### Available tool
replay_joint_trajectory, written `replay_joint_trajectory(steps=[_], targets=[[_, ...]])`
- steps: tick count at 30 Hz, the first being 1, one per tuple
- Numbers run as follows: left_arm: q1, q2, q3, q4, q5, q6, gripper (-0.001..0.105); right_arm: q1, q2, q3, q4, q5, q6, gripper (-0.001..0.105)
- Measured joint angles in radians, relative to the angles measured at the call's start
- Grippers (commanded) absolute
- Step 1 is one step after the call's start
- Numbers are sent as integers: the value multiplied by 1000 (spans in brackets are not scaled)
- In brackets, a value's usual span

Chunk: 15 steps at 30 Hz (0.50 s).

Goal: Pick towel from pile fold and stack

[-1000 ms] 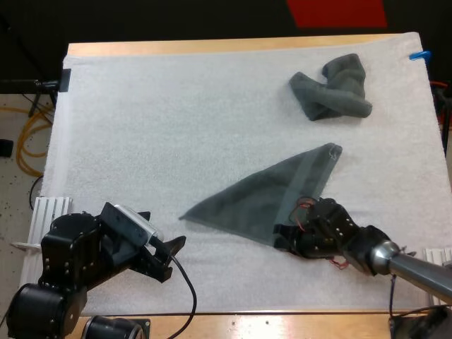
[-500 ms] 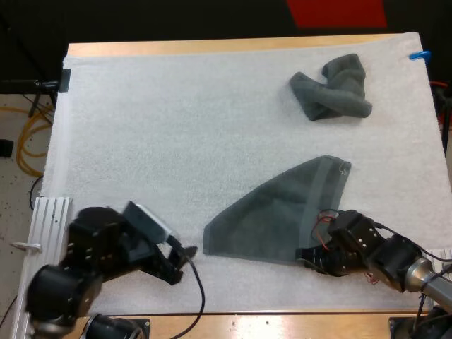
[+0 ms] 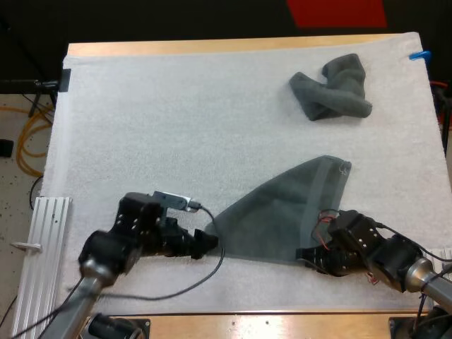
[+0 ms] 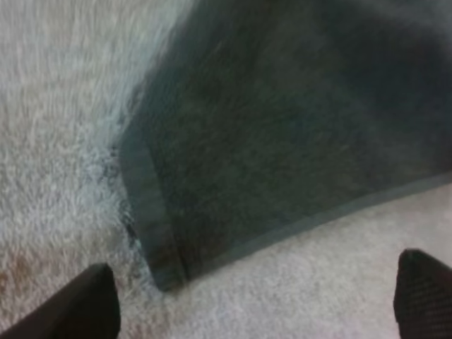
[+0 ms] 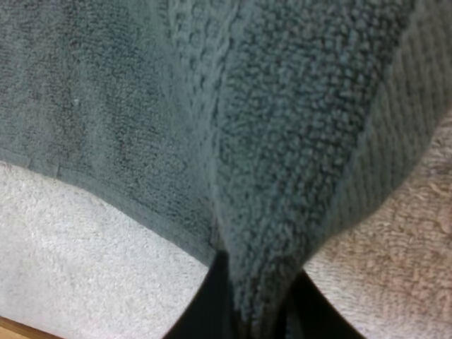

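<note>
Right claw clenched on near edge of flat towel. Left claw released, fingers apart at towel's opposite corner. Crumpled towel well apart on white mat.

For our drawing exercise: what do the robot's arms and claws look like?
Both arms are black with bulky rounded joints; the left arm and right arm each have a silver-grey tubular link. The left claw and right claw have two black fingers.
</note>
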Motion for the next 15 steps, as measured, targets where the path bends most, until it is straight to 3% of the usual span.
replay_joint_trajectory(steps=[10, 15], targets=[[0, 300, 0, -142, 73, 0, 76, 0, 0, 0, 0, 0, 0, 0], [0, 388, 0, -197, 169, 0, 76, 0, 0, 0, 0, 0, 0, 0]])
